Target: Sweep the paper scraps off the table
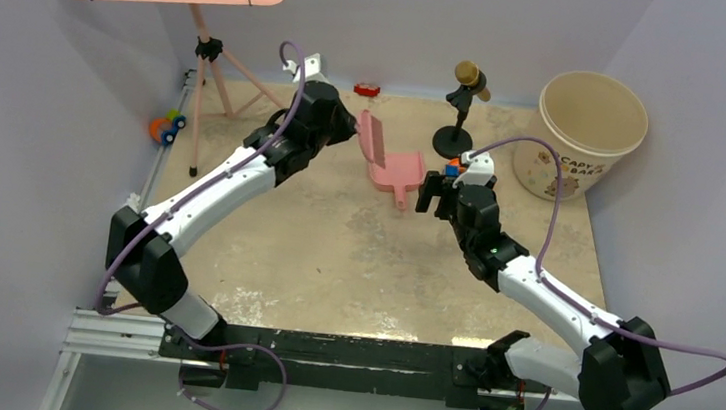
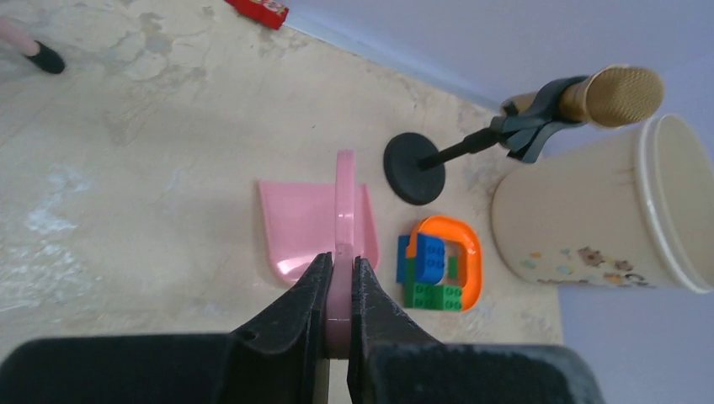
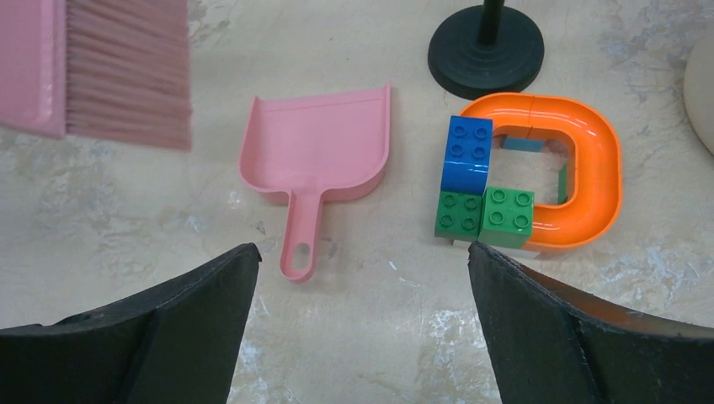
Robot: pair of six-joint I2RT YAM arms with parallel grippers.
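No paper scraps show in any view. My left gripper (image 1: 351, 127) is shut on the handle of a pink brush (image 1: 374, 136), held above the table (image 1: 314, 251). In the left wrist view the black fingers (image 2: 305, 290) pinch that brush (image 2: 342, 210) edge-on over a pink dustpan (image 2: 295, 223). The dustpan (image 1: 397, 173) lies flat, its handle toward me. My right gripper (image 1: 435, 194) hovers just right of the handle, open and empty. The right wrist view has the dustpan (image 3: 324, 156) ahead of the spread jaws and the brush bristles (image 3: 126, 76) at the upper left.
A blue-green block stack (image 3: 471, 181) with an orange curved piece (image 3: 589, 168) sits right of the dustpan. Behind it stand a microphone stand (image 1: 461, 109) and a cream bucket (image 1: 587, 131). A red toy car (image 1: 367, 90) lies by the back wall, a pink tripod (image 1: 212, 80) at back left.
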